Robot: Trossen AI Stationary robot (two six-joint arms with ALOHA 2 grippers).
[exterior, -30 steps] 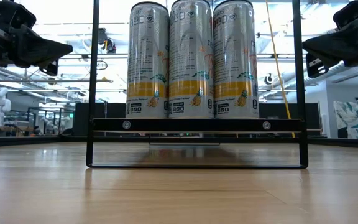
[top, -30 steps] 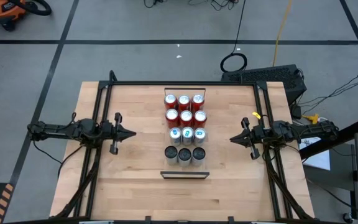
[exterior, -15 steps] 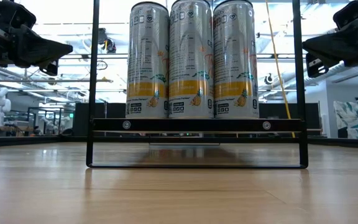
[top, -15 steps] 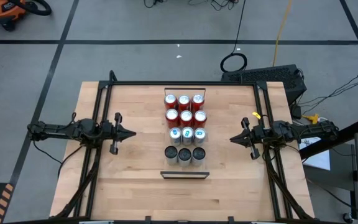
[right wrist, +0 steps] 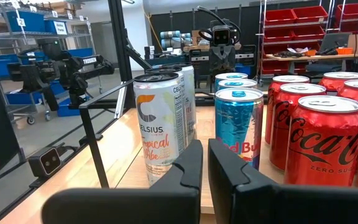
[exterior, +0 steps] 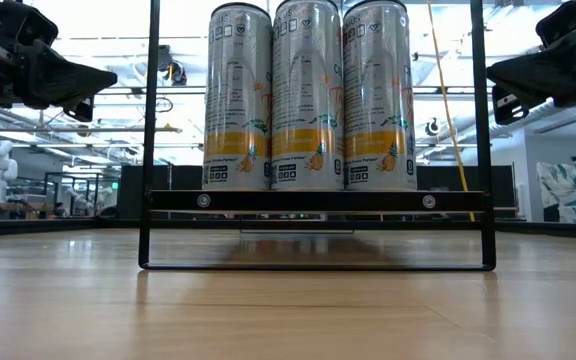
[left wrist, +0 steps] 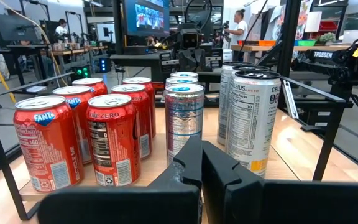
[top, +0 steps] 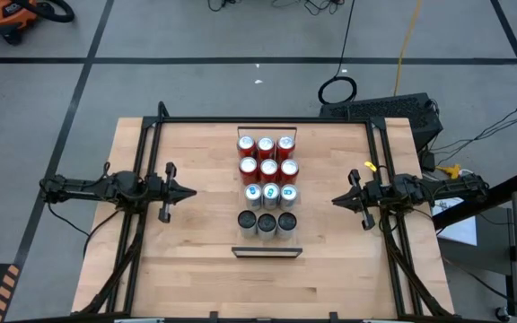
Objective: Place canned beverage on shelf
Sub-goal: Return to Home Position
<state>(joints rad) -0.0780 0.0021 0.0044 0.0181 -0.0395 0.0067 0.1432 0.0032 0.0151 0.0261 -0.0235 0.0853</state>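
Note:
Several cans stand upright on their bases in rows of three at the table's middle: red cans (top: 266, 157) at the far end, blue-and-silver cans (top: 269, 193) in front of them, and three tall silver cans (top: 267, 222) nearest. The narrow shelf (top: 267, 252) stands under the cans and carries them. In the low view its bar (exterior: 316, 200) crosses in front of the tall cans (exterior: 308, 95). My left gripper (top: 189, 191) is shut and empty, left of the cans, pointing at them (left wrist: 202, 163). My right gripper (top: 337, 200) is shut and empty, right of the cans (right wrist: 205, 163).
Black rails run along the table's left side (top: 142, 179) and right side (top: 389, 161). A thin black frame edge (top: 267, 126) stands behind the red cans. Bare wood (top: 267, 287) lies between the shelf and the near edge. A person (left wrist: 235, 25) stands far off in the room.

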